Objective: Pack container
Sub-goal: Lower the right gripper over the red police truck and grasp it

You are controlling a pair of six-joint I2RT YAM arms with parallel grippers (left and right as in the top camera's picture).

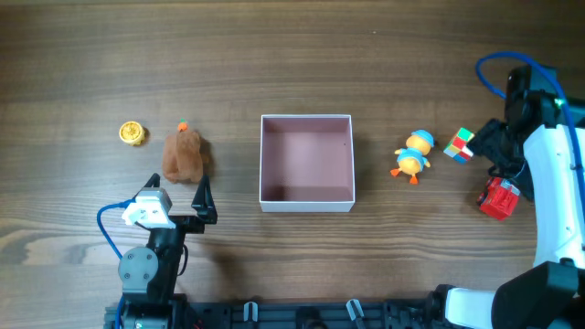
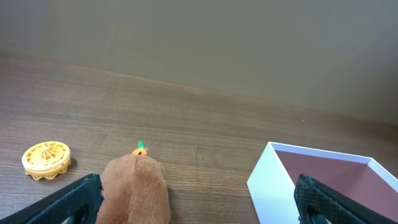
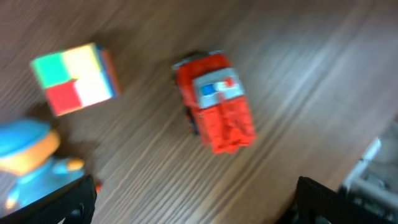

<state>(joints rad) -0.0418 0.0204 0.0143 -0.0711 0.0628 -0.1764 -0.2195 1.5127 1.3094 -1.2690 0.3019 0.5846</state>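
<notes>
Mid-counter (image 1: 292, 64) sits the container (image 1: 306, 205), open-topped. The right arm rises from 4 o'clock and bends in at 3 o'clock, its right end effector (image 3: 196, 205) spread wide and empty near a red truck (image 3: 217, 112). At 8 o'clock the left arm crouches low, pointing toward 12, its left end effector (image 1: 178, 194) fully parted and empty in front of a brown plush (image 1: 185, 153).

Dark wood-grain table (image 1: 292, 73) under soft, even light (plain dull wall (image 2: 199, 37) behind it)
</notes>
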